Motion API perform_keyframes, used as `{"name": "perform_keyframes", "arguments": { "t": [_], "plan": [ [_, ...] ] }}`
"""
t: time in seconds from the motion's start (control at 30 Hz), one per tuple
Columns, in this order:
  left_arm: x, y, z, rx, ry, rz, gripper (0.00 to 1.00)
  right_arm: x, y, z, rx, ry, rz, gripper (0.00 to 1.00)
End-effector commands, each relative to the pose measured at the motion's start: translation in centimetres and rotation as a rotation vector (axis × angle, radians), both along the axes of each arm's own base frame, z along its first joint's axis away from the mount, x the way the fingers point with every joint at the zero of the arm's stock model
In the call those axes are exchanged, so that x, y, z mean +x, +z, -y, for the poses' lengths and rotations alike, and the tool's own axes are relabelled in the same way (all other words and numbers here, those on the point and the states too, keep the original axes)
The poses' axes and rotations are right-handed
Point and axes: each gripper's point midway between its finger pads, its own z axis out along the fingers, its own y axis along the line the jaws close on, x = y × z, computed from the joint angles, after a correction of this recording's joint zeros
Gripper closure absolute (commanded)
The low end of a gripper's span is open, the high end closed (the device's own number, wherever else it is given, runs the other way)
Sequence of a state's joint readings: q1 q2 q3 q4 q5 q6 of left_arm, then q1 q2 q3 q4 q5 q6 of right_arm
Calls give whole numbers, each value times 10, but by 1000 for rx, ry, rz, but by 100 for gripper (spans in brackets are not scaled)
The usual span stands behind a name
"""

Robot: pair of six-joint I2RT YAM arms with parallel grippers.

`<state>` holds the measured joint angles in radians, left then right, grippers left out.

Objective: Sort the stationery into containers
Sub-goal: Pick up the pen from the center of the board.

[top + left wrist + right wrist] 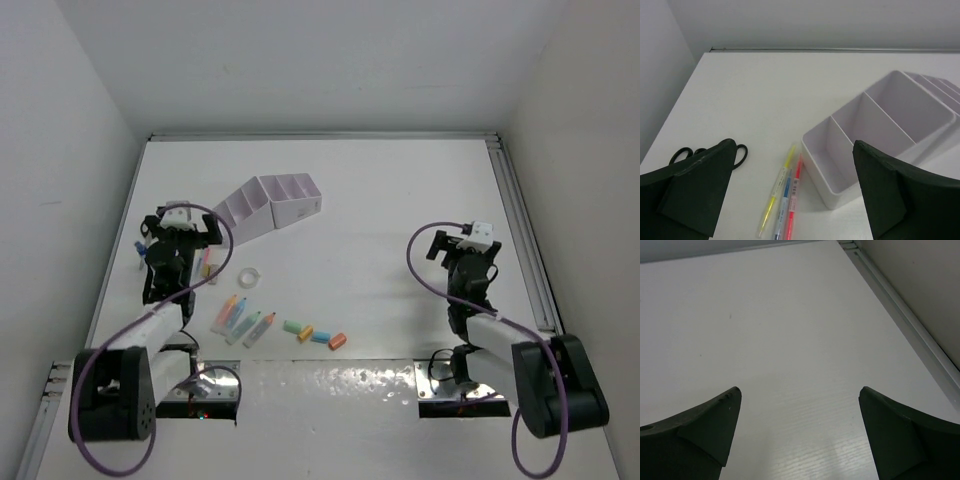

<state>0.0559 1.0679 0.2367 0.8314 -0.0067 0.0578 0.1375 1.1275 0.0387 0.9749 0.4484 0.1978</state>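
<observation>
1. Two desk organisers [270, 205].
2. Three slim pens [782, 197]: yellow, blue and pink.
3. Four thick pastel pens [240, 318], as far as the top view lets them be counted.
4. Four short capsule pieces [292, 326]: green, yellow-orange, blue and orange.
5. One clear tape ring [249, 275].
6. One pair of black-handled scissors [684, 149].
7. One blue-capped bottle [140, 250], partly hidden.

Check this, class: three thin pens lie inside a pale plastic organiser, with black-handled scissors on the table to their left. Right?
No: the left wrist view shows the three thin pens on the white table beside a pale plastic organiser, not inside.
</observation>
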Motion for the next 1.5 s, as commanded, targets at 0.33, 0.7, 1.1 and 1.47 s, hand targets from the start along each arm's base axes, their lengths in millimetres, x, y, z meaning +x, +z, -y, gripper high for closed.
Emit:
{"name": "perform_keyframes", "arguments": {
  "t": [0.33,0.7,1.1,1.47],
  "plan": [
    [-59,-14,6,606,-348,-490,0,28,44,-30,-168,203,-346,1],
    [-121,-32,-1,733,-513,-870,0,7,44,-122,122,359,-397,52],
    [-170,-66,43,734,-768,-1148,0,-50,1,-152,397,82,-439,44],
    [-172,-109,55,747,-728,-1209,29,-76,-5,-160,317,60,-397,44]
  ]
}}
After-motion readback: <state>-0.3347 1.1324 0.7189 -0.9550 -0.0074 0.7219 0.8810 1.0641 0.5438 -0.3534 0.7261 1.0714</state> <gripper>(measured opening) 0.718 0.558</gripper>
